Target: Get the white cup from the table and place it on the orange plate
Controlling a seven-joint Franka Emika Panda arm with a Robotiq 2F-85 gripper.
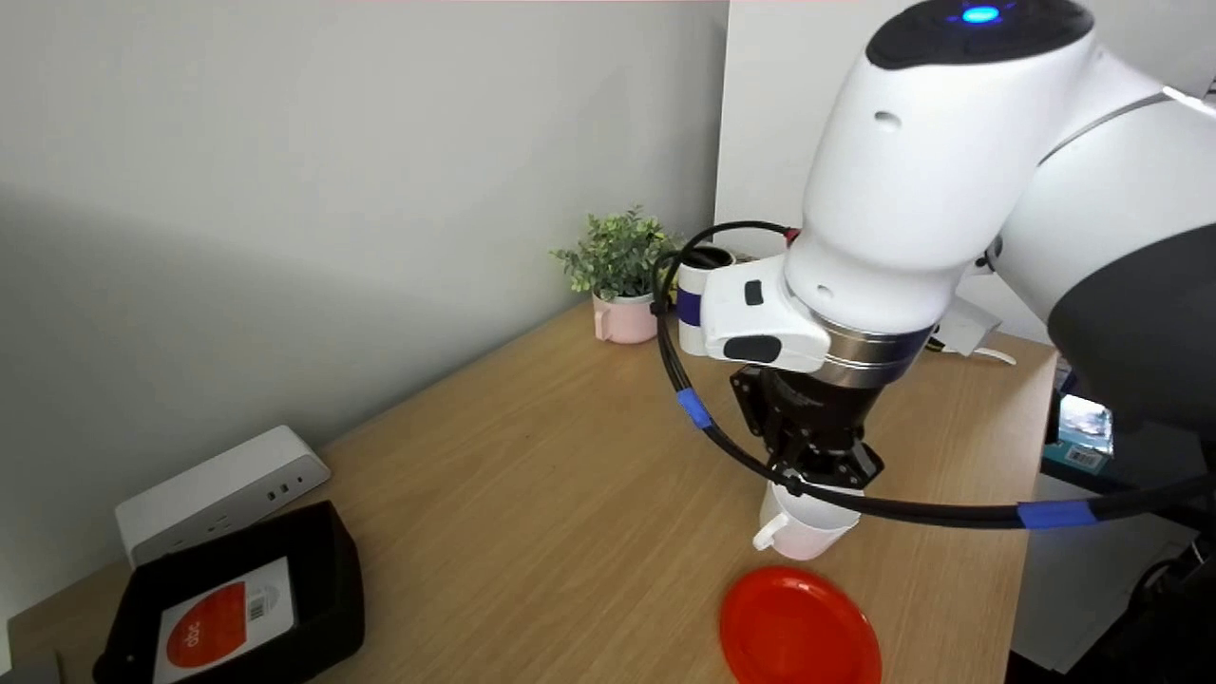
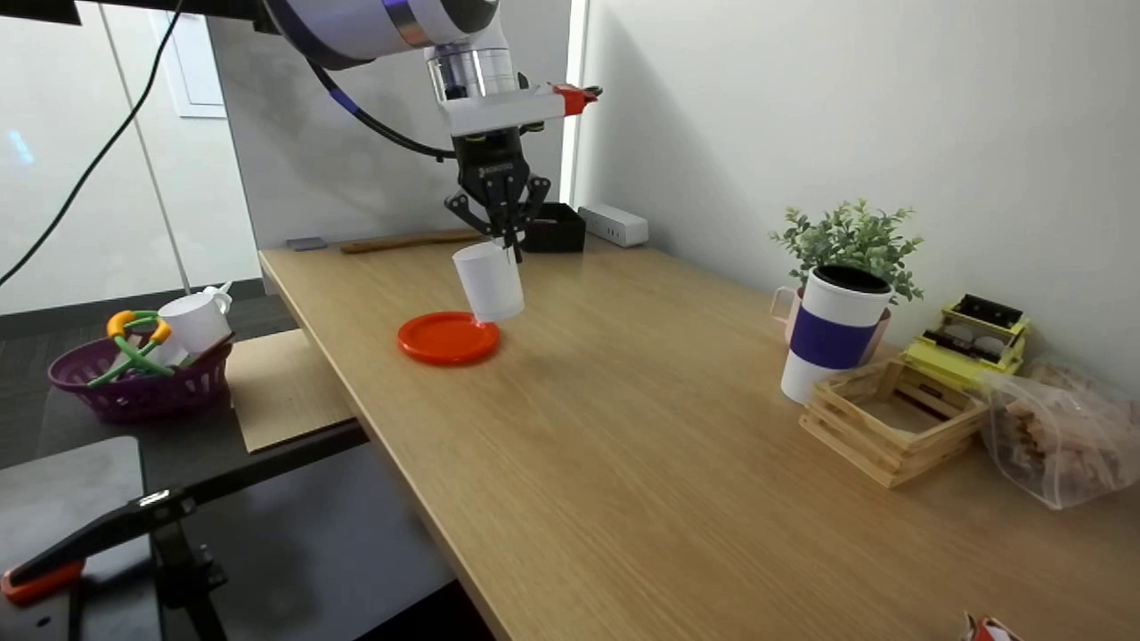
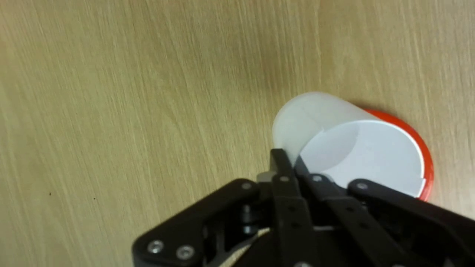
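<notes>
The white cup [image 1: 806,532] is held at its rim by my gripper [image 2: 511,247], which is shut on it. In the wrist view one finger of the gripper [image 3: 291,163] is outside the cup wall and one inside the cup [image 3: 371,148]. The cup [image 2: 492,283] hangs tilted above the table [image 2: 641,445]. The orange plate [image 1: 800,627] lies flat on the table, close to the cup. In an exterior view the cup's lower end overlaps the edge of the plate [image 2: 445,340]. In the wrist view the cup hides most of the plate [image 3: 427,155].
A black tray with a red label [image 1: 337,579] and a white power strip [image 1: 223,489] stand by the wall. A potted plant [image 1: 622,256], a taller blue-banded cup [image 2: 837,329], a wooden crate [image 2: 864,436] and a plastic bag [image 2: 1064,436] stand along the wall. A cable [image 1: 912,511] loops beside the arm.
</notes>
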